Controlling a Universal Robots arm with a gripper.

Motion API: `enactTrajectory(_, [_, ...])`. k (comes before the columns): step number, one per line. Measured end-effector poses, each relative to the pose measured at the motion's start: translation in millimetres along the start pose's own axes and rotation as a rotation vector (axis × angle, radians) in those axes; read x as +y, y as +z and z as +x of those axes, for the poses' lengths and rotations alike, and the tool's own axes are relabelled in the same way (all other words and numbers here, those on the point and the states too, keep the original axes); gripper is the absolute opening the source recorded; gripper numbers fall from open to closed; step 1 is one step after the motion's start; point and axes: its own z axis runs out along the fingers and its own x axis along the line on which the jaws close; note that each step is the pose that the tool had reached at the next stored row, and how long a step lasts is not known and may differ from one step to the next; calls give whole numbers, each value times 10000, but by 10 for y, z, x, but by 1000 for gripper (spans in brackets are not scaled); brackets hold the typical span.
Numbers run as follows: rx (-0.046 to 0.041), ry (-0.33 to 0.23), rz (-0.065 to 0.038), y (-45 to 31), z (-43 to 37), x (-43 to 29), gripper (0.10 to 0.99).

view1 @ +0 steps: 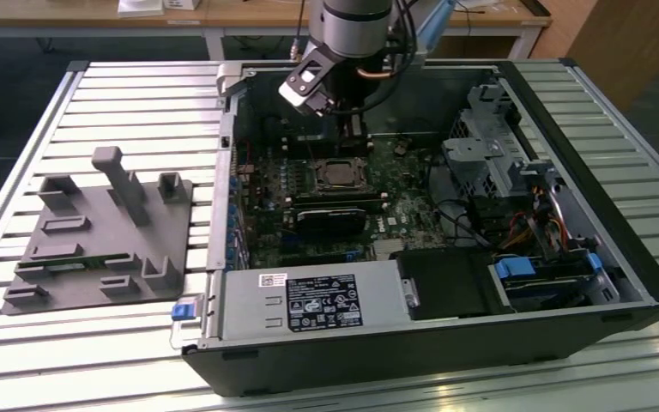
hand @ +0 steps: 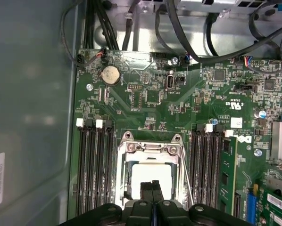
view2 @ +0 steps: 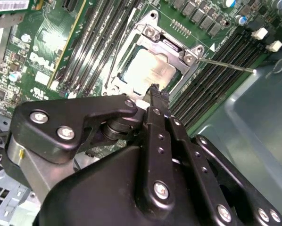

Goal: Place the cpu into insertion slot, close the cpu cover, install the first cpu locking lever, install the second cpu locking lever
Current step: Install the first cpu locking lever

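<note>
Gripper (hand: 154,186) fingers pressed together, gripping nothing, hovering over chip (hand: 142,173) edge. Chip sitting in socket (hand: 127,137) w/ cover (hand: 150,148) lying flat round it. Thin lever (view2: 226,64) sticking out over memory slots (view2: 228,49).

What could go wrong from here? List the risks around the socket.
1. The shut end effector hangs close over the cpu, which sits framed by the cpu cover; pushing down could mar its metal top.
2. A thin locking lever sticks out, apparently unlatched; a sweep might bend it.
3. Memory slots flank the socket closely; a sideways move may strike them.
</note>
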Motion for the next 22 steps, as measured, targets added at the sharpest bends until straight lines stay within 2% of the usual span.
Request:
enactTrajectory(4, [6,-263,1,-39,1,1,106])
enactTrajectory(22, [77,-3536,25,-39,0,1,106])
